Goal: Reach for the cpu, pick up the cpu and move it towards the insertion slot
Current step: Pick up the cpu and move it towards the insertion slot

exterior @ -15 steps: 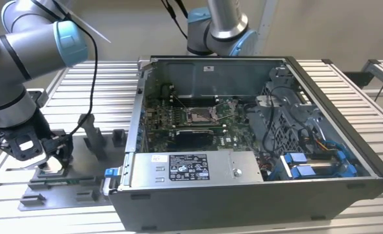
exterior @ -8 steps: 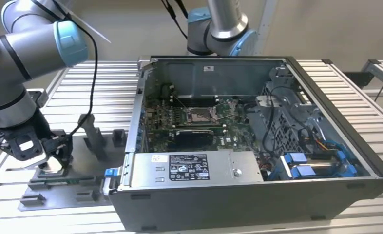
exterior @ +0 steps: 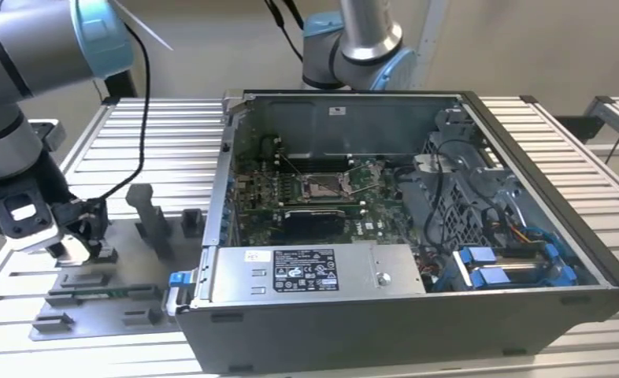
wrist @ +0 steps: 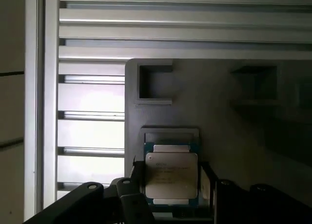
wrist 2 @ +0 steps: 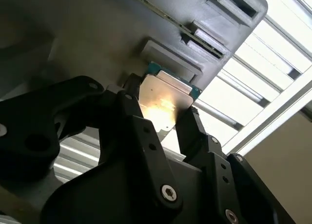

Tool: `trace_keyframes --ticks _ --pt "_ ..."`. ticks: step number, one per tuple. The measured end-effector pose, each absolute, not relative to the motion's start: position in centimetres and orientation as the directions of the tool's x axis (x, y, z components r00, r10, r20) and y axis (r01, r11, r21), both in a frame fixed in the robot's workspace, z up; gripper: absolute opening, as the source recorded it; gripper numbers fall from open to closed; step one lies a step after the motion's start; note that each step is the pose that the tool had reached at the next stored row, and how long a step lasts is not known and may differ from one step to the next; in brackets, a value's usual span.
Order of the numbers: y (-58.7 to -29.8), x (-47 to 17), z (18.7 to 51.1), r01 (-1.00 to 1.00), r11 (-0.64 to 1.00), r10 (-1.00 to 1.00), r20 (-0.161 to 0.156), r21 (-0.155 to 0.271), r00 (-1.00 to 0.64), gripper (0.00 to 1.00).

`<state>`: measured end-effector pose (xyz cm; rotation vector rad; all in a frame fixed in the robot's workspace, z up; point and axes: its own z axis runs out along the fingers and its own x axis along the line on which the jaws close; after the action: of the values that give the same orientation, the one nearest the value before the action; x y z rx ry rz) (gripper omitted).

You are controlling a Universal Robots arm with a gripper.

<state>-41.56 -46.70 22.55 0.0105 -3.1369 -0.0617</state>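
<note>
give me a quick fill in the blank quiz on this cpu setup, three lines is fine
1. The cpu is held over a ___ fixture plate.
2. The insertion slot sits on a ___ circuit board inside the open computer case.
3. The tool hangs over the fixture plate, to the exterior view's ___ of the computer case.
Missing words: grey; green; left.
</note>
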Motion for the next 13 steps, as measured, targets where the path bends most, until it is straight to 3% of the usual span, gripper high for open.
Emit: trace_keyframes --ticks 13 --pt "-46.6 -41.6 27.3 -0.006 0.999 -0.006 0.005 0.039 -1.000 0.00"
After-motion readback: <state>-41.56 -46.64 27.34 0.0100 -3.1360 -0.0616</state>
